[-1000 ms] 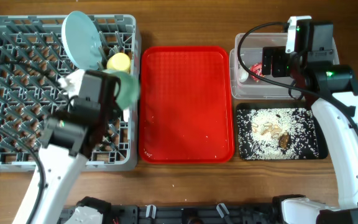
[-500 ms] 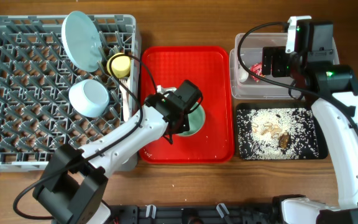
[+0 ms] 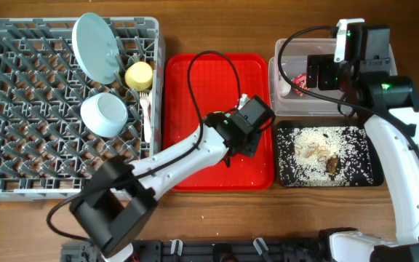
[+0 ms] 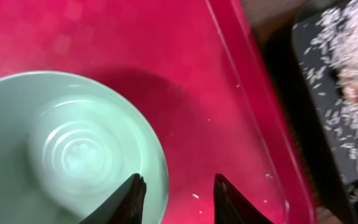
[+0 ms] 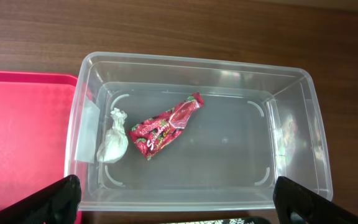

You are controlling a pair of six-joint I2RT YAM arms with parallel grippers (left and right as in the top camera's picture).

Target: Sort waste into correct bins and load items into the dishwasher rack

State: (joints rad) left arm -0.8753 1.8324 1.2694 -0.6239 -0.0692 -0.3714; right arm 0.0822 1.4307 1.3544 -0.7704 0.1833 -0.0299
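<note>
L gripper point(image 4: 179, 194) sits low over the red tray point(image 3: 195, 87), twd its 3 o'clock edge. Its pincer is apart, clamped on nothing. One finger point(image 4: 134, 198) is just inside the rim of the mint green bowl point(image 4: 61, 155) and the other is outside it over bare tray, w/ the rim in the gap and clear of both. The bowl stands upright on the tray at 8 o'clock in the L wrist view; overhead, the arm hides it. A few rice grains dot the tray nr the bowl. The black tray point(image 3: 288, 171), at 4 o'clock on the table just beside the red tray, holds the food scraps point(image 3: 318, 153): whitish rice w/ a brown lump. R gripper point(image 5: 182, 202) hangs over the clear tub point(image 5: 291, 124) at 2 o'clock, pincer wide apart and holding nothing. In the tub lie the red wrapper point(image 5: 166, 127) and, at its 8 o'clock just beside it, the white tissue point(image 5: 114, 143). The grey rack point(image 3: 20, 109) takes up 9 to 11 o'clock. The light blue plate point(image 3: 97, 47) is tilted at its 1 o'clock corner, w/ the yellow cup point(image 3: 139, 74) at 4 o'clock from the plate and the light blue bowl point(image 3: 104, 114) at 6 o'clock from it. White plastic cutlery point(image 3: 146, 109) lies at 6 o'clock from the cup; can't tell fork from spoon.
</note>
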